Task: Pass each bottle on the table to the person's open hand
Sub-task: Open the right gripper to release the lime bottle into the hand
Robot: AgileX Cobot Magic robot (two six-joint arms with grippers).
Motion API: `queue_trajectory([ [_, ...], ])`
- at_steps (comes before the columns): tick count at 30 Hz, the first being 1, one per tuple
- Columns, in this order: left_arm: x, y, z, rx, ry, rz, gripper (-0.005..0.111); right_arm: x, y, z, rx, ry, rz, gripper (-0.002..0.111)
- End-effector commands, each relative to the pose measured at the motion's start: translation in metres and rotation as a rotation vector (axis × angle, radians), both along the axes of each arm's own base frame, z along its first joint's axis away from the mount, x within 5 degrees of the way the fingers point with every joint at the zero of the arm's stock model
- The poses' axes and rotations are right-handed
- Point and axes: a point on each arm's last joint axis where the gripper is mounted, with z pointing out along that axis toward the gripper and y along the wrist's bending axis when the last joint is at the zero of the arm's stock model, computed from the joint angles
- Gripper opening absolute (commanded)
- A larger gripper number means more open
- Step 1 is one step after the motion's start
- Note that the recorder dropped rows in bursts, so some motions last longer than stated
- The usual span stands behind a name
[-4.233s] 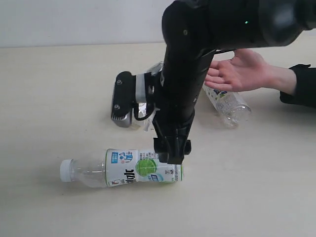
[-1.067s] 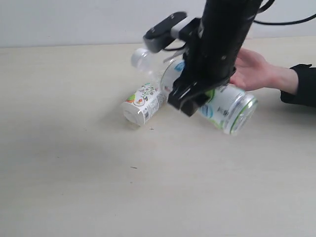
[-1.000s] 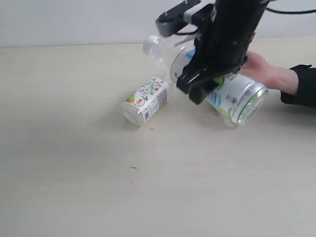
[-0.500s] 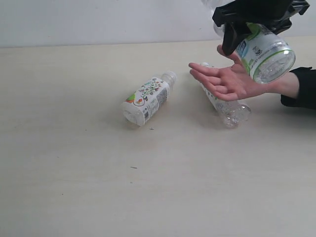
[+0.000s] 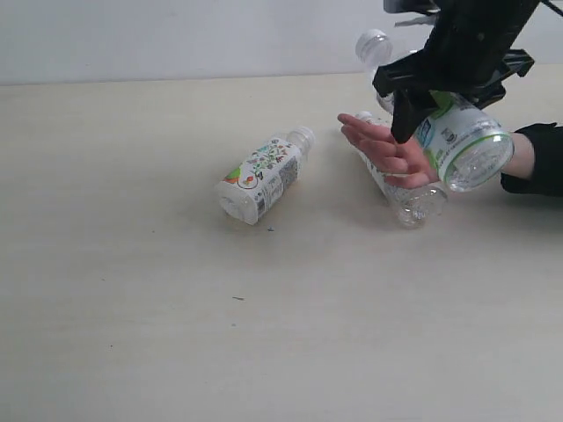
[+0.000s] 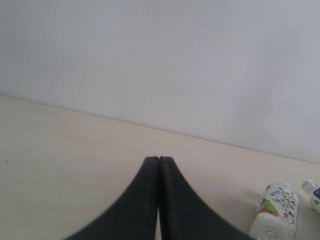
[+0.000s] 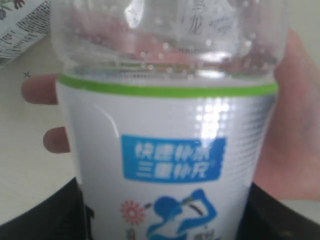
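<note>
My right gripper (image 5: 431, 112) is shut on the white-and-green bottle (image 5: 457, 141), holding it tilted with its clear base toward the camera, just over the person's open hand (image 5: 387, 151). In the right wrist view the bottle (image 7: 170, 140) fills the frame between the black fingers (image 7: 47, 215), with the palm (image 7: 295, 130) right behind it. The bottle with colourful print (image 5: 262, 176) lies on the table (image 5: 132, 264) to the left. Another clear bottle (image 5: 406, 197) lies under the hand. My left gripper (image 6: 159, 161) is shut and empty, away from the bottles. No red-and-white bottle is in view.
A white wall (image 5: 176, 35) runs behind the table's far edge. The person's black sleeve (image 5: 538, 163) rests at the right edge. The left wrist view catches the colourful bottle (image 6: 277, 210) and another bottle's cap (image 6: 314, 192) off to one side.
My right gripper lifted the white-and-green bottle off the table, carried it right and up over the hand, and has now lowered it close to the palm. The other two bottles stayed put.
</note>
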Motion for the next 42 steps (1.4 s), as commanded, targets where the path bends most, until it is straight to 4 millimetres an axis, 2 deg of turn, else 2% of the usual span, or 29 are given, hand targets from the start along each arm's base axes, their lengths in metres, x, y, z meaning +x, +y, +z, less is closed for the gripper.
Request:
queue_trajectory([
  [1, 0.000, 0.000, 0.000, -0.004, -0.009, -0.006, 0.002, 0.002, -0.003, -0.017, -0.004, -0.048, -0.004, 0.000],
  [7, 0.000, 0.000, 0.000, -0.004, -0.009, -0.006, 0.002, 0.003, -0.004, -0.028, -0.016, -0.074, -0.005, 0.000],
  [11, 0.000, 0.000, 0.000, -0.004, -0.009, -0.006, 0.002, 0.004, -0.004, -0.032, -0.019, -0.064, -0.005, 0.009],
  [14, 0.000, 0.000, 0.000, -0.004, -0.009, -0.006, 0.002, 0.005, -0.003, -0.034, -0.020, -0.059, -0.005, 0.023],
  [22, 0.000, 0.000, 0.000, -0.004, -0.009, -0.006, 0.002, 0.005, -0.003, -0.034, -0.020, -0.057, -0.005, 0.073],
  [25, 0.000, 0.000, 0.000, -0.004, -0.009, -0.006, 0.002, 0.005, -0.003, -0.033, -0.015, -0.064, -0.007, 0.085],
  [32, 0.000, 0.000, 0.000, -0.004, -0.009, -0.006, 0.002, 0.005, -0.003, -0.020, 0.007, -0.129, -0.015, 0.090],
  [42, 0.000, 0.000, 0.000, -0.004, -0.009, -0.006, 0.002, -0.013, -0.008, 0.040, 0.049, -0.332, 0.010, 0.090],
])
